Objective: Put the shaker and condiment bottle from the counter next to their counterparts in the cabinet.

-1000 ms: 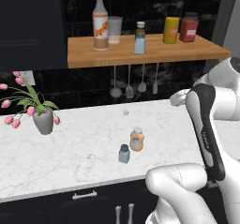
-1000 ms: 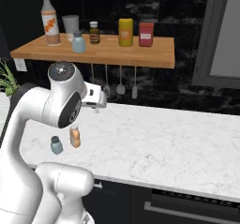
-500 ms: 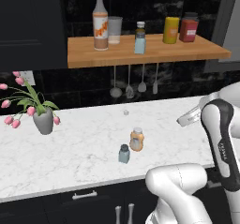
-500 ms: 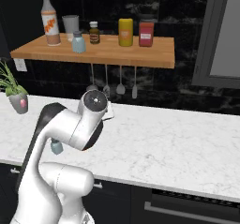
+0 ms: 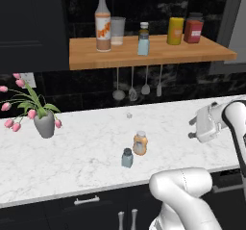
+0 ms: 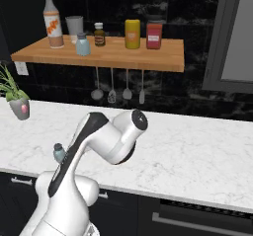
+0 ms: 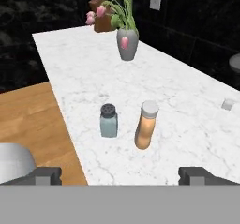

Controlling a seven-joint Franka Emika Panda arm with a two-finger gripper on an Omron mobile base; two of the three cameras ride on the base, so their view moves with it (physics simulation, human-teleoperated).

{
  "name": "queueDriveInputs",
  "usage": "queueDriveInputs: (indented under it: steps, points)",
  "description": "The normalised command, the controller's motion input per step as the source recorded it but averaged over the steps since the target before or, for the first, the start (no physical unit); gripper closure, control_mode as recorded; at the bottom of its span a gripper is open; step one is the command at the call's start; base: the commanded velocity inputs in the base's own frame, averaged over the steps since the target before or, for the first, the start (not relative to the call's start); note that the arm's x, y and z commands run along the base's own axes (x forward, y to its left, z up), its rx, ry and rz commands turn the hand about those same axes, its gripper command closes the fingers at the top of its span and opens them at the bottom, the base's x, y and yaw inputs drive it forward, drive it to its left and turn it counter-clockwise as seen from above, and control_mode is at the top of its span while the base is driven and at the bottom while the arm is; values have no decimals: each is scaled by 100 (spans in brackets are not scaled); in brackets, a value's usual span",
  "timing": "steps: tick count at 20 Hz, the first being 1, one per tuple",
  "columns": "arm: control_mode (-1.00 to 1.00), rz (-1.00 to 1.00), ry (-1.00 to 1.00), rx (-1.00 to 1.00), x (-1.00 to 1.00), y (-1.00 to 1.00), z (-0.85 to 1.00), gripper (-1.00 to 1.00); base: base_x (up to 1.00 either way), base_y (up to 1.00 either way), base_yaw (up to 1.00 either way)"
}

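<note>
Near the counter (image 5: 72,152) edge, shaker (image 5: 127,158) beside condiment bottle (image 5: 140,143)

Arm folded low, gripper (image 7: 120,175) jaws wide

No text can be read; the tall bottle's (image 5: 102,23) orange label shows only unreadable marks.

A black marble-veined wall (image 5: 57,27) backs the room. Four silver ladle-like utensils (image 5: 132,82) hang against it. A grey vase of pink tulips (image 5: 45,123) stands by a white wall socket (image 5: 28,80). Dark drawer fronts (image 5: 53,214) carry silver handles.
</note>
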Motion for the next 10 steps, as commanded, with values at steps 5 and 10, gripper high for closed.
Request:
queueDriveInputs:
  steps: [5,10]
  points:
    - [-100,12,-1,1,1,-1,-5,-100,0,0,0]
    - [-100,0,-10,0,4,13,-47,-100,0,0,0]
